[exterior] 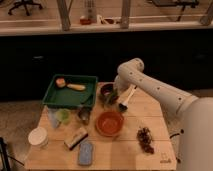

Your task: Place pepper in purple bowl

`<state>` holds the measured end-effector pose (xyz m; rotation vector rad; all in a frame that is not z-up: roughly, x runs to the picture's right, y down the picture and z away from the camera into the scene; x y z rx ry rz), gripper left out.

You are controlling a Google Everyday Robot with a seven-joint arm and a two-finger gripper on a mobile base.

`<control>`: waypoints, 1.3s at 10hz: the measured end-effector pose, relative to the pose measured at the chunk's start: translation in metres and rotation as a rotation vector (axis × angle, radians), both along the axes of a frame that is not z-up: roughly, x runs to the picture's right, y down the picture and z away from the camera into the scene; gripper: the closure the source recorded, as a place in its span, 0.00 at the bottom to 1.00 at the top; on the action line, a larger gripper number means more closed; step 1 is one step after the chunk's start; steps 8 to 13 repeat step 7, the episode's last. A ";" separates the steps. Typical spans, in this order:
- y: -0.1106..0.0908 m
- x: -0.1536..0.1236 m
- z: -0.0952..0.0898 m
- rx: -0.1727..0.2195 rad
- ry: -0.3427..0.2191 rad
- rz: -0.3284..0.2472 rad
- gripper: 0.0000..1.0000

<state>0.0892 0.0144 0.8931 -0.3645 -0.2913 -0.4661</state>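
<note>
The pincer (114,98) hung low over the worktop (145,112), right at the near rim of the purple bowl (106,91) — whether it was spread or pressed together could not be told. The pepper (113,96) showed as a dark green sliver at the pincer's tip, its upper end over the bowl's edge; whether it rested on the rim could not be made out. Just in front stood the orange-red bowl (109,123). Left of the purple bowl lay a green tray (70,95) — a pale green cup (63,116) stood near its front edge. A white cup (38,136) sat at the worktop's left corner.
</note>
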 end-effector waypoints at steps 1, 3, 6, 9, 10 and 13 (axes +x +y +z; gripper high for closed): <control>-0.002 -0.003 0.001 -0.005 -0.010 -0.010 1.00; -0.007 -0.008 0.002 -0.014 -0.031 -0.027 1.00; -0.014 -0.014 0.004 -0.028 -0.052 -0.042 1.00; -0.016 -0.017 0.004 -0.029 -0.058 -0.043 1.00; -0.016 -0.017 0.004 -0.029 -0.058 -0.043 1.00; -0.016 -0.017 0.004 -0.029 -0.058 -0.043 1.00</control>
